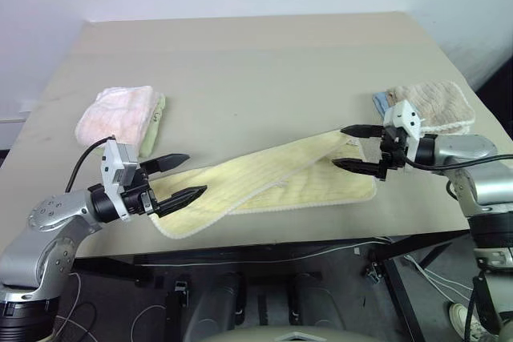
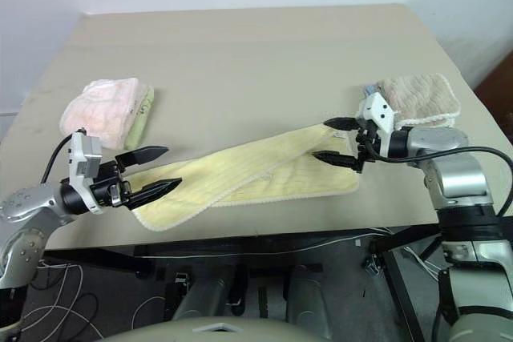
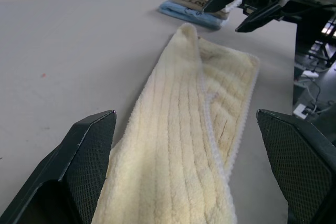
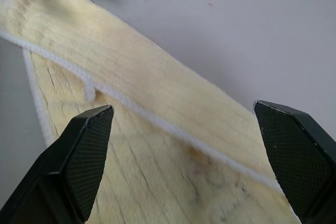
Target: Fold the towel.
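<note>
Towel (image 1: 272, 178), pale yellow with ribbed lines and a lighter hem, lies flat near the front edge of the table (image 1: 240, 62), folded lengthwise into a long strip that runs slantwise from front left to farther right. Its upper layer covers only part of the lower one, whose hemmed edge shows along the front and at the right end. Left gripper (image 1: 183, 175) hangs over the strip's left end with its fingers spread wide, nothing between them. Right gripper (image 1: 350, 146) sits at the right end, fingers likewise spread, one on each side of the towel's corner, gripping nothing. A pink towel (image 1: 118, 116) lies folded at the table's left; a beige towel (image 1: 433, 103) lies at the right, just behind the right gripper.
</note>
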Controlling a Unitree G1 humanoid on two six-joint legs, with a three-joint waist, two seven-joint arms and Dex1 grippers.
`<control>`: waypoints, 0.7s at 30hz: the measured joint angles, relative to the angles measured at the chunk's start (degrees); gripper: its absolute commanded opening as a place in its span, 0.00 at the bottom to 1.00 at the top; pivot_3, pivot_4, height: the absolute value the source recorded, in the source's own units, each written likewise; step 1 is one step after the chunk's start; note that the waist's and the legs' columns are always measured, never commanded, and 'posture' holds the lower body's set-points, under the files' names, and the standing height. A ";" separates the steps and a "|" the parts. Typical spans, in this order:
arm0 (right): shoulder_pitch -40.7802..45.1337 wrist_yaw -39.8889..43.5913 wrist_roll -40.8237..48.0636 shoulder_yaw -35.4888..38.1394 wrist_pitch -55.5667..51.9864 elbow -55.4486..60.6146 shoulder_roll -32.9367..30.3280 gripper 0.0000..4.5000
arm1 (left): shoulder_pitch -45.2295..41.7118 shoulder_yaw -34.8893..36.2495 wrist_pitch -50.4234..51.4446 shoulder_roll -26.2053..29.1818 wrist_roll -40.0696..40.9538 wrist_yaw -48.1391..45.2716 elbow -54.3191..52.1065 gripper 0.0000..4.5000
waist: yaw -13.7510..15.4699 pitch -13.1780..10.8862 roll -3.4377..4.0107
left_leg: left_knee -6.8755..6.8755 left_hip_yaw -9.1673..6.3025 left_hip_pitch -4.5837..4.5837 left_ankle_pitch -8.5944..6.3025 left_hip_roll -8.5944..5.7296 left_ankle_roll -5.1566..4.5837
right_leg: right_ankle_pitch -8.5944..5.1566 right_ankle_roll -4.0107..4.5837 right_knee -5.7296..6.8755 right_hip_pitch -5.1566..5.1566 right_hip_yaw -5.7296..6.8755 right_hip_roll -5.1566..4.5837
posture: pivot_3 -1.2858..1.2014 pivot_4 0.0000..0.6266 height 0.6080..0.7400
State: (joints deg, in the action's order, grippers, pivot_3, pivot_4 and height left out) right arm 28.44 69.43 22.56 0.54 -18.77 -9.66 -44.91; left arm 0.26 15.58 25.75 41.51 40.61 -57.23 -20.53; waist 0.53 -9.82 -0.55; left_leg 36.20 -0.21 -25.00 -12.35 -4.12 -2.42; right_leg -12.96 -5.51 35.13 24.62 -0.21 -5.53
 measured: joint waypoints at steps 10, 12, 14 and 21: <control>3.09 -3.51 -1.82 0.01 -2.06 -3.03 1.20 1.00 | -0.63 0.46 -0.06 -0.69 -0.03 1.14 0.02 0.99 | 0.02 0.00 0.00 | 0.01 0.00 0.00 0.00 -0.01 0.00 | 0.00 0.00 0.01 0.00 0.00 0.00 | 0.52 0.24 1.00; 4.24 -3.71 -3.52 -0.10 -1.18 -4.95 0.83 1.00 | -1.23 0.37 -0.24 -0.94 -0.05 1.24 0.01 0.99 | 0.10 0.00 0.00 | 0.01 0.00 0.00 0.00 -0.01 0.01 | 0.00 0.00 0.01 0.00 0.01 0.01 | 0.52 0.24 1.00; 4.86 -3.90 -5.27 -0.28 1.08 -7.04 0.75 1.00 | -1.14 0.36 -0.35 -0.99 -0.17 1.13 0.06 0.99 | 0.03 0.00 0.00 | 0.00 0.00 0.00 0.00 -0.01 0.01 | 0.00 0.00 0.00 0.01 0.01 0.01 | 0.52 0.24 1.00; 9.71 -3.46 -12.89 -2.48 11.84 -19.29 -1.11 1.00 | -0.44 0.35 -1.69 -1.17 -1.29 0.53 0.29 0.99 | -0.22 0.00 0.01 | -0.02 0.01 0.01 0.02 -0.01 0.03 | 0.00 0.00 0.00 0.00 0.02 0.02 | 0.52 0.24 1.00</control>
State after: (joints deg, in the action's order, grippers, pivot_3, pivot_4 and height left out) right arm 38.15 65.97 9.67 -1.94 -6.94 -28.95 -46.03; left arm -0.18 15.94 24.06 40.35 39.32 -56.70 -20.24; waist 0.31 -9.82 -0.54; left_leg 36.18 -0.20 -24.98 -12.33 -4.13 -2.39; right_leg -12.96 -5.51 35.13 24.62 -0.19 -5.51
